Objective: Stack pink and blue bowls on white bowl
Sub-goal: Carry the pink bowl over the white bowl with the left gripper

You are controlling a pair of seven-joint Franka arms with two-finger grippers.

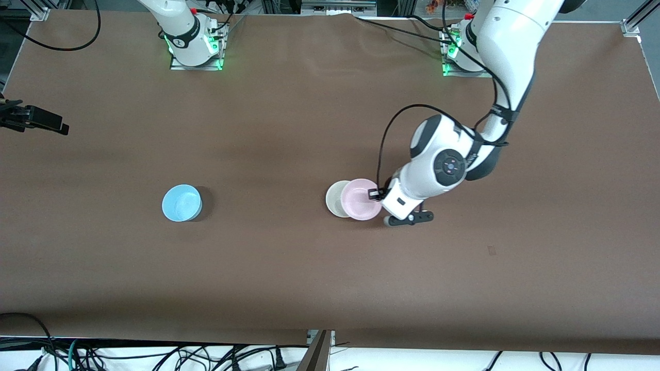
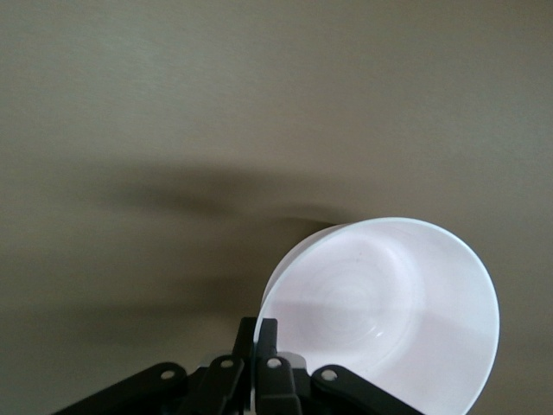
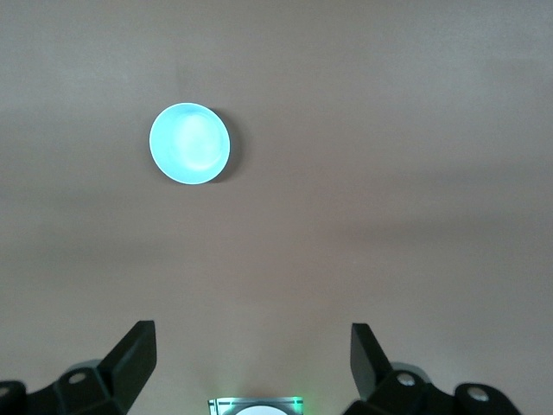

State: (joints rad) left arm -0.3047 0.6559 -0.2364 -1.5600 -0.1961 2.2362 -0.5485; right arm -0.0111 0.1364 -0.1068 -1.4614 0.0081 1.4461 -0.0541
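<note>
Here I see a wide table (image 1: 289, 129) under brown paper, matte and bare in most places, with faint creases near the arm bases. Its edges meet aluminium frame rails at the corners. Below the edge nearest the front camera runs a white strip tangled with black cables (image 1: 154, 355). Both arm bases glow green at their mounts. The black right gripper pokes in at the right arm's end of the table. I can read no brand, label or writing anywhere.

The left gripper (image 2: 257, 346) is down low near the table's middle, its fingers pinched together on the rim of the pink bowl (image 1: 362, 199). That bowl looks almost white in the left wrist view (image 2: 389, 316), tilted with its opening turned toward the wrist camera. From the front view it overlaps the white bowl (image 1: 336, 198), covering the part of it toward the left arm's end; I cannot tell whether the two touch.

The blue bowl (image 1: 181, 203) sits upright on the table, well apart from the other two, toward the right arm's end; the right wrist view shows it too (image 3: 190, 143).

The right arm waits high by its base, the right gripper (image 3: 255, 354) with its fingers spread wide over bare paper.
</note>
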